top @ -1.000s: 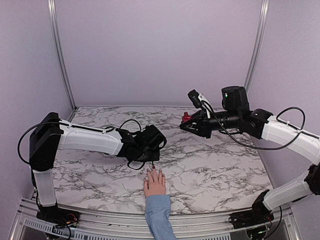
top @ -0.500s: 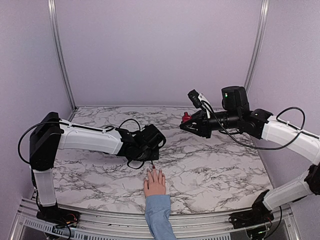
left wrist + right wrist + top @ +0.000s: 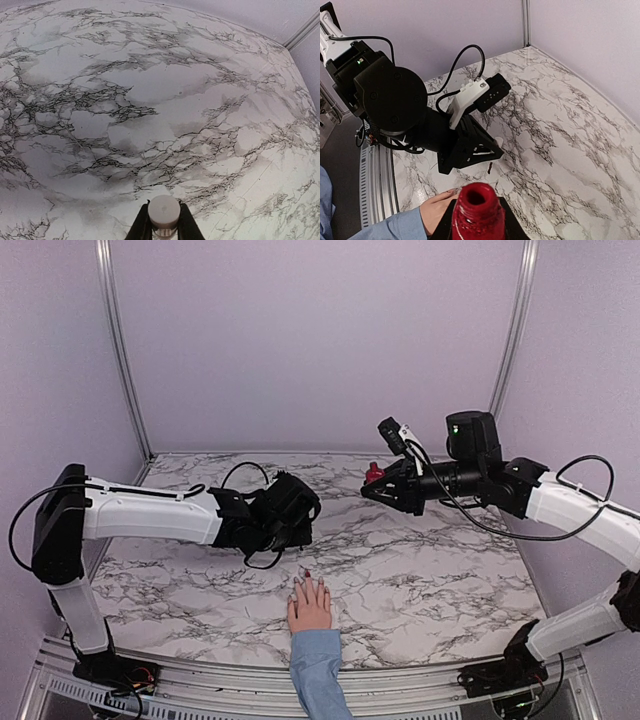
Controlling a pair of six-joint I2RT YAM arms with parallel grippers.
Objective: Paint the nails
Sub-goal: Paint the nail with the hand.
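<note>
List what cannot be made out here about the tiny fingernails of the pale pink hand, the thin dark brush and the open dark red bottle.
Fingernails: top view, too small to tell painted from bare; right wrist view, the red bottle hides them.
Brush: left wrist view, hidden under the round white cap.
Fill of the bottle: right wrist view, its body is cut off by the lower edge.

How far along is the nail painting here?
Done: the polish bottle is uncapped, its neck open, held by the right gripper. In hand: the left gripper grips the white cap, its brush hanging just beyond the fingertips of the hand, apart from them. Left: the nails are too small to tell which are coated, so painting cannot be counted finished.
</note>
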